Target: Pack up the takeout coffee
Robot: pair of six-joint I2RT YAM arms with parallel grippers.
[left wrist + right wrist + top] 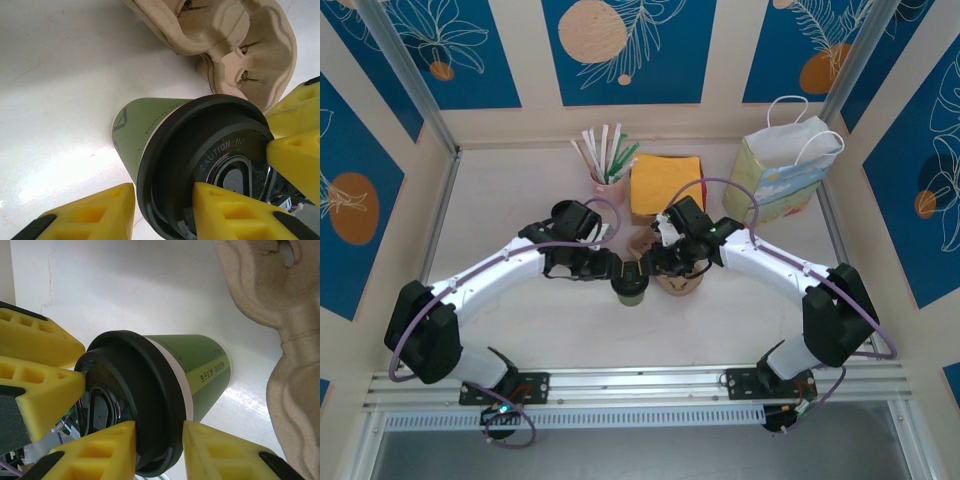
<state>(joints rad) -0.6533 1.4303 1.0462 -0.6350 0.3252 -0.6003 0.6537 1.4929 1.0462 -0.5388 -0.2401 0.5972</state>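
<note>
**Top external view.** Left gripper (617, 268) and right gripper (653, 266) tip to tip over the takeout coffee (630, 288), upright on the white table (520, 330) directly beneath both. Cardboard cup carrier (678, 281) just beside the right gripper, partly hidden under that arm. Pink cup of straws (610, 186), yellow napkins (665, 183) and gift bag (782, 175) well beyond the fingertips.

**Left wrist view.** Left gripper (160, 215) narrowed onto the black lid (215, 145), rim pinched between its yellow fingers (85, 215). Green cup wall ahead of the tips. Right gripper's fingers (295, 150) on the lid's far side. Carrier beyond the cup, apart from it.

**Right wrist view.** Right gripper (159, 445) closed narrowly on the same lid's rim, one finger (95, 452) on the lid top, the other outside the rim. Left gripper's fingers (40, 385) opposite. Carrier off to one side.
</note>
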